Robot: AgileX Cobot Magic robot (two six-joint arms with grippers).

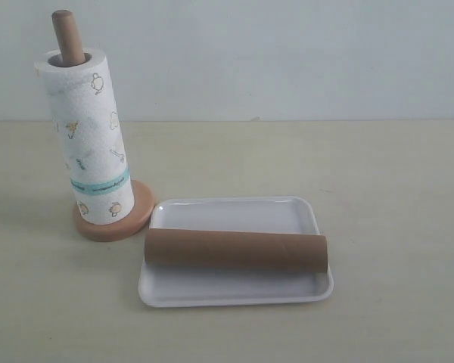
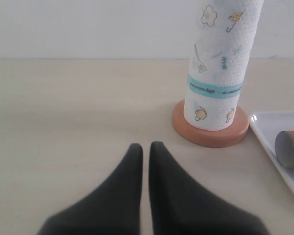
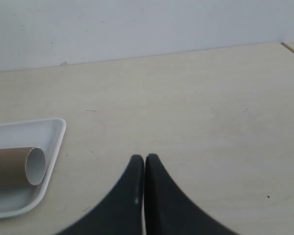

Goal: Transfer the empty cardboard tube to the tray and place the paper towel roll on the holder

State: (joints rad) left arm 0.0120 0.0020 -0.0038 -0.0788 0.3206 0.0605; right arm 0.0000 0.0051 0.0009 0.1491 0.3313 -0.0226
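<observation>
We see the paper towel roll (image 1: 91,136) upright on the holder (image 1: 140,219), the dowel poking out its top, on the left side of the tabletop (image 1: 378,189). Just beside the base, the empty cardboard tube (image 1: 234,251) lies across the tray (image 1: 234,214), nearer its front rim. Our left gripper (image 2: 146,147) and right gripper (image 3: 144,157) are pinched closed, holding nothing.

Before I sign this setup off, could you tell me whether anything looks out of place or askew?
Nothing stands out. The paper towel roll sits on the holder, and the empty cardboard tube lies across the tray, undamaged.
</observation>
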